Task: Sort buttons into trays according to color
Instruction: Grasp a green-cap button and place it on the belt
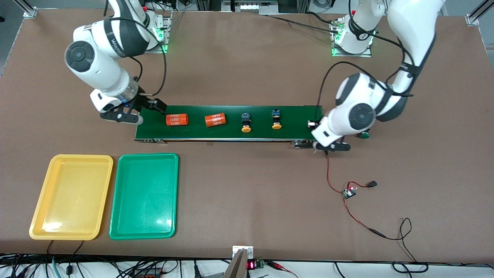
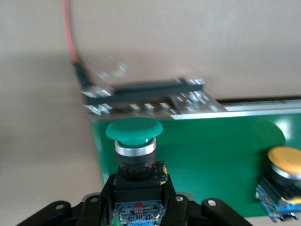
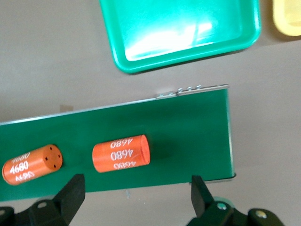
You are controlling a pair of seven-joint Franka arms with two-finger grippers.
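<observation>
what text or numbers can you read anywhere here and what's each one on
"4680", in white, several times around the orange cylinder nearest the belt's end by the right arm.
"4680" on the second orange cylinder beside it; its other prints are cut off.
Right arm's link: lettering too blurred to read.
Red display at the table edge: too small to read.

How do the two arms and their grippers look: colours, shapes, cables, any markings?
Both arms have glossy white rounded shells with dark grey joint bands and round dark grey caps. The right arm shows grey lettering on one band. Thin black cables run along the left arm and the right. The left gripper and the right gripper are black, with two fingers.
</observation>
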